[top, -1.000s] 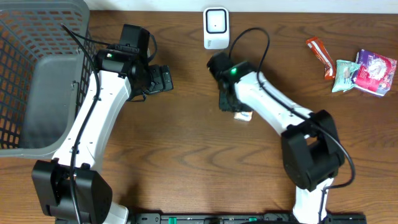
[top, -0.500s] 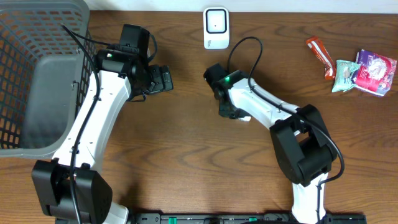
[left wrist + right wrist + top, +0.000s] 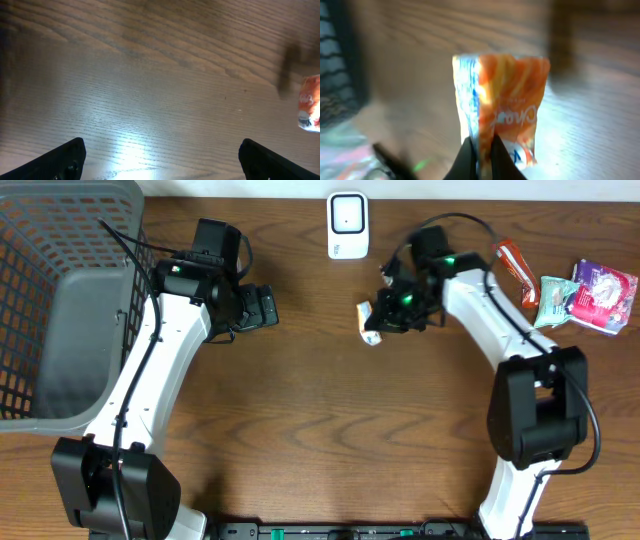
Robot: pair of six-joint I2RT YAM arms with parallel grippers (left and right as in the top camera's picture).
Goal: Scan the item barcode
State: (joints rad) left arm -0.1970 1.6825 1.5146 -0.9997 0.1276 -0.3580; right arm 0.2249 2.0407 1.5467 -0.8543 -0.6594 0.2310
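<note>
The item is a small orange and white snack packet [image 3: 368, 320], held off the table below and to the right of the white scanner [image 3: 347, 225]. My right gripper [image 3: 384, 314] is shut on it. In the right wrist view the packet [image 3: 502, 105] sticks up from the right gripper [image 3: 482, 152], whose two black fingers pinch its lower edge. No barcode shows. My left gripper [image 3: 266, 307] hangs open over bare wood to the left. In the left wrist view the left gripper [image 3: 162, 160] has nothing between its fingers, and the packet [image 3: 310, 102] shows at the right edge.
A grey mesh basket [image 3: 60, 300] fills the far left. At the back right lie a red-orange bar [image 3: 513, 262], a green packet [image 3: 552, 300] and a pink-white packet [image 3: 600, 295]. The right arm's cable loops to the right of the scanner.
My right gripper closed on the packet at the table's middle, then swung up and back with it, toward the scanner. The left arm has not moved.
</note>
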